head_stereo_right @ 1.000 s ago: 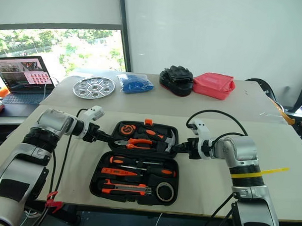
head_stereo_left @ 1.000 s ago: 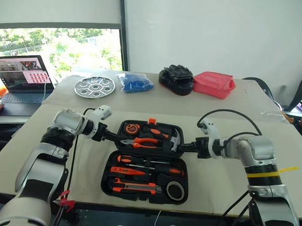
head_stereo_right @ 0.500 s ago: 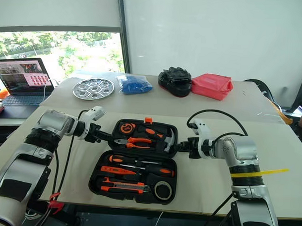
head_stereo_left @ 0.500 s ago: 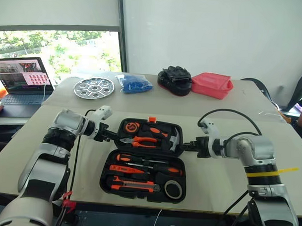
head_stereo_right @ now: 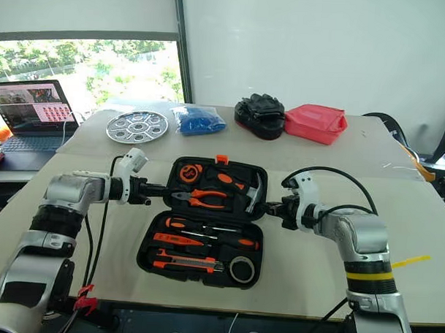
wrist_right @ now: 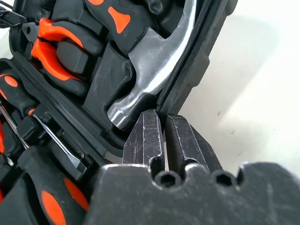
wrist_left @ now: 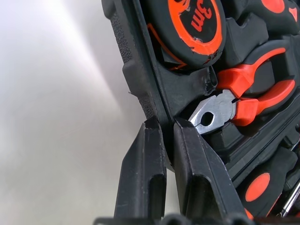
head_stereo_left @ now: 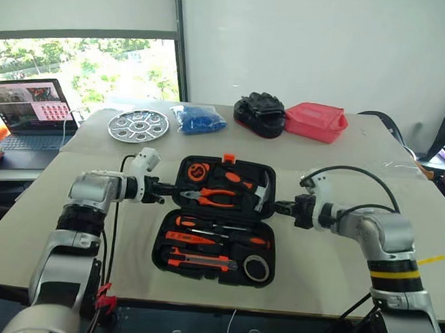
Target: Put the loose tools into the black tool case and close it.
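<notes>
This looks like an office or lab room: plain white walls, a big window (head_stereo_left: 87,70) with a pulled-down blind and trees outside. An open laptop (head_stereo_left: 30,112) sits on a side desk beside the pale worktop (head_stereo_left: 340,152).

table (head_stereo_left: 425,217) | near: black tool case (head_stereo_left: 219,219); far: silver tray (head_stereo_left: 138,125), blue bag (head_stereo_left: 198,120), red container (head_stereo_left: 315,122)

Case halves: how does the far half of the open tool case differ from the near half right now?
The far half is tilted up off the table, each side edge pinched by a hand, left hand and right hand; the near half lies flat, untouched. Far holds pliers and hammer; near holds screwdrivers and knife. Both are black with moulded slots.
</notes>
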Robot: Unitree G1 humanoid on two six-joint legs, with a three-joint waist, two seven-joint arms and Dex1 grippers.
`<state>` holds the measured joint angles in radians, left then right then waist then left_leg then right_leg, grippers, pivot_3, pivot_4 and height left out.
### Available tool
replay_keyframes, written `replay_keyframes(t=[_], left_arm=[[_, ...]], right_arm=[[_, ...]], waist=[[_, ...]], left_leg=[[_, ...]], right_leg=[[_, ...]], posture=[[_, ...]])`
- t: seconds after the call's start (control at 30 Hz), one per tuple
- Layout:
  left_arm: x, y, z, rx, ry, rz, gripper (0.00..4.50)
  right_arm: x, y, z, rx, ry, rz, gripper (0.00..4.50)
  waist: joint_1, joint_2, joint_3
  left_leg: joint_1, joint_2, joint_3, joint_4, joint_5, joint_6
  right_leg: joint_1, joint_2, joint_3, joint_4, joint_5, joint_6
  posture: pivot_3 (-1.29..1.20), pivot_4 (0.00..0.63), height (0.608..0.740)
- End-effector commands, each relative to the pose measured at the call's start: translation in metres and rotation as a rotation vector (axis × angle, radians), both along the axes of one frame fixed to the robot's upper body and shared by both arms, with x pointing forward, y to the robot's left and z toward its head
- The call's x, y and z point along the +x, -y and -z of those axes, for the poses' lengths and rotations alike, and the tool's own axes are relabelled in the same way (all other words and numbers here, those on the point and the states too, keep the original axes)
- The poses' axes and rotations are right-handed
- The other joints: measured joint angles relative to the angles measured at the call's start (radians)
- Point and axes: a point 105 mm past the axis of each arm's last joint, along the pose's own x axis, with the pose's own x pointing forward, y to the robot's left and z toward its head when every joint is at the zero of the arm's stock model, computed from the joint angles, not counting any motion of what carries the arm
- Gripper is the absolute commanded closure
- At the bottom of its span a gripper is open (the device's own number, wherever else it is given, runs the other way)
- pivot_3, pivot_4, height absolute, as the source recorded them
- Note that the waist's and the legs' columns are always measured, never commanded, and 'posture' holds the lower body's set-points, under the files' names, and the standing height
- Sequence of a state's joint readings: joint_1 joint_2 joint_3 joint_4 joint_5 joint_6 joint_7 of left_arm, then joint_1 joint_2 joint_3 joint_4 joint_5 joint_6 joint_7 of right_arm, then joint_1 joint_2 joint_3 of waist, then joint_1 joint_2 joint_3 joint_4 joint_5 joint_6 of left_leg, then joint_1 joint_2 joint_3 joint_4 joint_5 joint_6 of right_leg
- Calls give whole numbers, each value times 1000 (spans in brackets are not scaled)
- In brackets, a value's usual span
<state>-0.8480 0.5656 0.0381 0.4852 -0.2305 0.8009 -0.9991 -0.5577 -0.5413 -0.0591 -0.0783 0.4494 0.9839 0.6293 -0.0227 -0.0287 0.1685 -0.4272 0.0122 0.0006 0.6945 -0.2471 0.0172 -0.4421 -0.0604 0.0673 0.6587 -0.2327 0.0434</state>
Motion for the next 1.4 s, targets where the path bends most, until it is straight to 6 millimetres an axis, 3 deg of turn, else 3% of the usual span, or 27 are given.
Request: replay_keyframes(t=[0.03, 0.3, 0.57, 0.7, 0.87, 1.0, 1.17, 1.23, 1.3, 1.37, 1.4], left_arm=[[-8, 17, -34, -67, 185, 99, 4497], [-29, 13, -29, 21, 512, 109, 4497], [-49, 9, -33, 93, 751, 116, 4497], [-57, 4, -31, 134, 826, 107, 4497], [-61, 0, -28, 192, 901, 76, 4497], [-65, -1, -14, 249, 912, 99, 4497], [-74, -3, -3, 303, 942, 148, 4497], [-78, -7, 1, 322, 943, 159, 3664], [-84, -13, 5, 336, 921, 166, 3037], [-90, -17, 7, 346, 911, 178, 2506], [-94, -21, 8, 354, 899, 184, 2001]], right_arm=[[-6, -12, -32, -42, 246, -68, 4500], [-19, -4, -31, -142, 516, -44, 4500], [-54, -4, -25, -303, 734, -167, 4500], [-67, -4, -18, -427, 849, -240, 4500], [-64, 4, -16, -605, 1022, -241, 4500], [-62, 8, -10, -771, 1153, -286, 4500], [-71, 10, 2, -852, 1244, -377, 4500], [-78, 10, 6, -855, 1267, -413, 4500], [-85, 9, 8, -848, 1279, -456, 3666], [-92, 10, 10, -847, 1274, -490, 3251], [-97, 12, 11, -844, 1266, -518, 2774]], waist=[[2, 0, 0], [8, 0, 0], [10, 0, 0], [8, 0, 0], [6, 0, 0], [8, 0, 0], [8, 0, 0], [8, 0, 0], [8, 0, 0], [6, 0, 0], [4, 0, 0]], left_leg=[[0, 0, 0, 0, 0, 0], [0, 1, 1, -1, 0, 0], [2, 1, 1, 0, 0, -1], [4, 1, 2, 0, 1, -1], [5, 1, 3, 0, 1, -1], [6, 1, 4, 0, 1, -2], [6, 1, 4, 0, 1, -2], [6, 1, 5, -1, 1, -2], [6, 1, 4, -1, 1, -2], [9, 1, 4, -1, 1, -2], [13, 2, 4, -2, 1, -2]], right_leg=[[0, 0, 0, -1, 0, 0], [0, 0, 0, -2, 0, 0], [2, 0, 1, -4, 0, 0], [3, 0, 1, -5, 0, 0], [3, 1, 2, -5, 1, -1], [4, 0, 2, -5, 1, -1], [4, 0, 2, -5, 1, -1], [4, 0, 2, -6, 1, -1], [4, 0, 3, -6, 1, -1], [7, 0, 3, -6, 1, -1], [11, 0, 3, -7, 1, -1]], posture=[[0, 150, 740], [0, 150, 740], [0, 150, 740], [0, 150, 740], [0, 150, 740], [0, 150, 740], [0, 150, 740], [0, 150, 740], [0, 150, 740], [0, 150, 740], [0, 150, 740]])
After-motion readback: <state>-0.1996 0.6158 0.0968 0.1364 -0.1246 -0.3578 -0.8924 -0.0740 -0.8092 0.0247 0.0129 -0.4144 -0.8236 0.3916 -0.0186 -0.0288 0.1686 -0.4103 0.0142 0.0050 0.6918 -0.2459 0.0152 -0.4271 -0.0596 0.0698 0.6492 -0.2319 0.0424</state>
